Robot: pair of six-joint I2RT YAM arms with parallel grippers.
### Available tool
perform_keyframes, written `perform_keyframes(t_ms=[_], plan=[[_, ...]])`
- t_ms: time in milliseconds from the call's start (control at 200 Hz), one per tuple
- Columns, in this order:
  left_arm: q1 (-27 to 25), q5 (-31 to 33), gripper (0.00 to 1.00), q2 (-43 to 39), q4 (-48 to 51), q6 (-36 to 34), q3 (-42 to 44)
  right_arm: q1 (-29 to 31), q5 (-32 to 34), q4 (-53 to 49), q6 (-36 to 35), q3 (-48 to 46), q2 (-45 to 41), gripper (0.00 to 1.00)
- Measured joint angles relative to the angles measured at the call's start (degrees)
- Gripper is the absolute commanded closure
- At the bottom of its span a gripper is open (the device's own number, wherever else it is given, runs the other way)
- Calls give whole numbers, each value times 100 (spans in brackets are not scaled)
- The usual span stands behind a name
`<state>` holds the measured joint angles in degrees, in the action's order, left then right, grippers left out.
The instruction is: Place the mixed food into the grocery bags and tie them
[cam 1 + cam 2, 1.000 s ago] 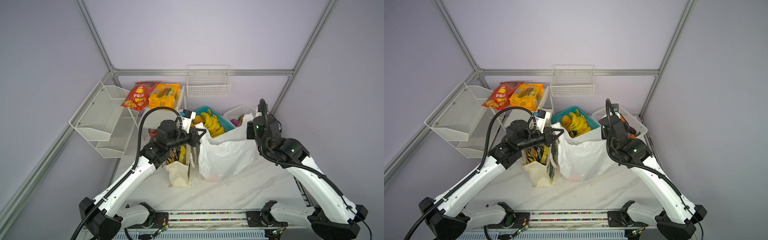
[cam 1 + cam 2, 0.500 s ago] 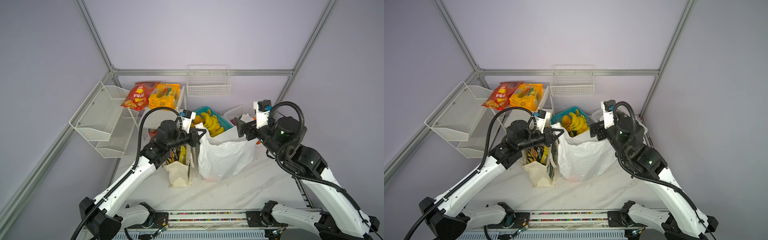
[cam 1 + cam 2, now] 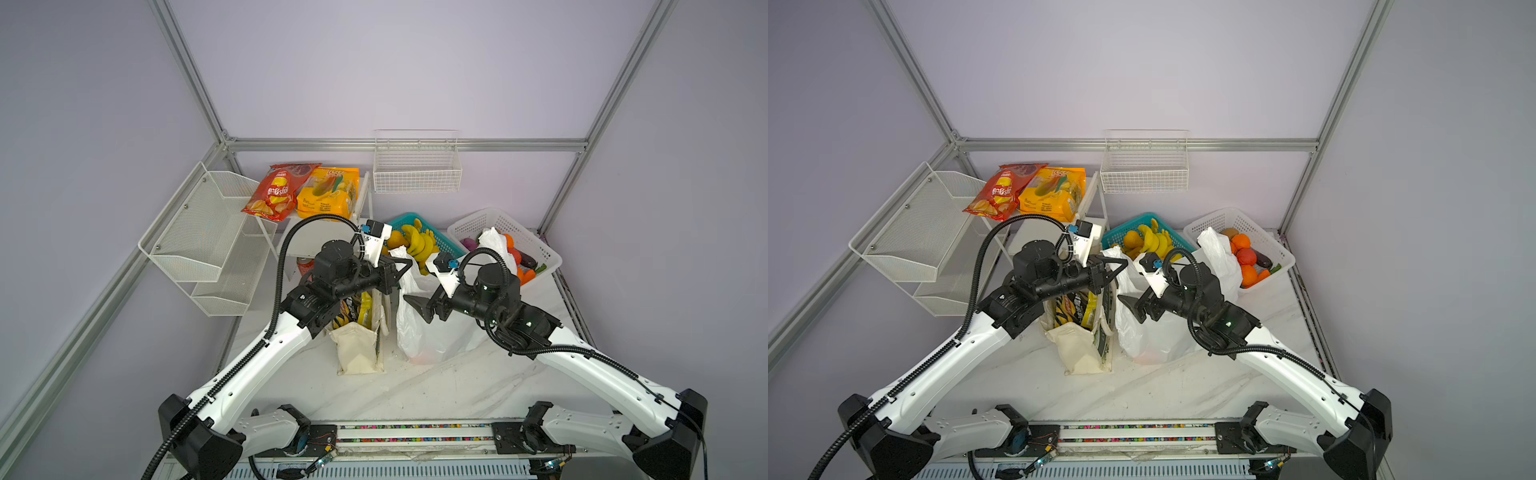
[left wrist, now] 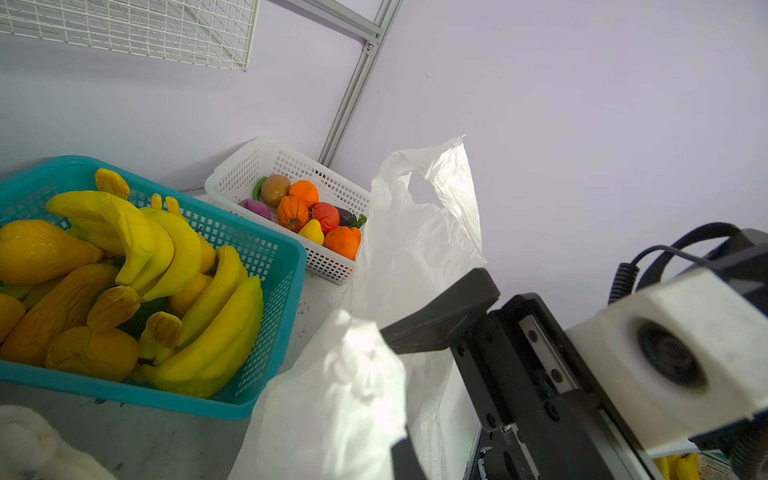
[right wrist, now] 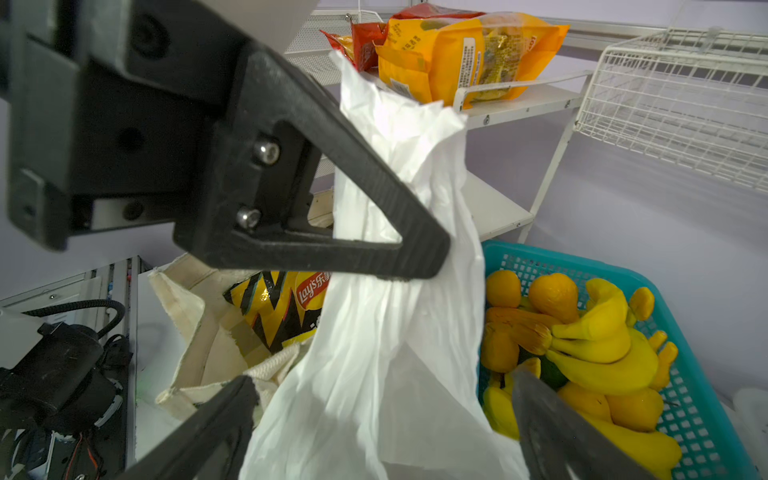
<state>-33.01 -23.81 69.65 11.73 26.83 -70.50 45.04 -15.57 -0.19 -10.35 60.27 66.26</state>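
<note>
Hazards: the film pinched in the left pincer (image 5: 430,257) is thin and crinkled, so a hard lift would likely tear it or let it slide free; the right pincer (image 5: 382,378), if it closes where it hangs, would probably catch a loose fold of the wall rather than a handle, and the mouth would collapse; a sideways tug could topple the canvas tote (image 3: 357,349) standing just beside.

Left pincer: fingers together, clamped on one raised handle of the white plastic bag (image 3: 419,332), holding it up above the bag's mouth.

Right pincer: fingers wide apart, holding nothing; the bag's hanging film runs between them; whether either finger touches it, I cannot tell.

White plastic bag: stands on the table (image 3: 415,386), between the tote and the right arm; its other handle rises well apart, against the white basket (image 4: 328,266); contents not discernible.

Canvas tote: upright, seemingly touching the plastic bag; black chip bag (image 5: 274,316) with yellow zigzags inside.

Bananas (image 3: 417,245): in the teal basket (image 4: 274,332) behind the bags; not yet packed.

Toy produce (image 4: 307,212): in the white basket; not yet packed.
</note>
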Motion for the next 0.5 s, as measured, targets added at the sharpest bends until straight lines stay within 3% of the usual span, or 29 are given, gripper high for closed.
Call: perform_keyframes(t_ms=[385,500], plan=[[0,0,100,-2,20,0,0,-2,-72,774,-70,-203,343,3],[0,0,100,-4,22,11,0,-2,-81,1163,37,-522,343,13]])
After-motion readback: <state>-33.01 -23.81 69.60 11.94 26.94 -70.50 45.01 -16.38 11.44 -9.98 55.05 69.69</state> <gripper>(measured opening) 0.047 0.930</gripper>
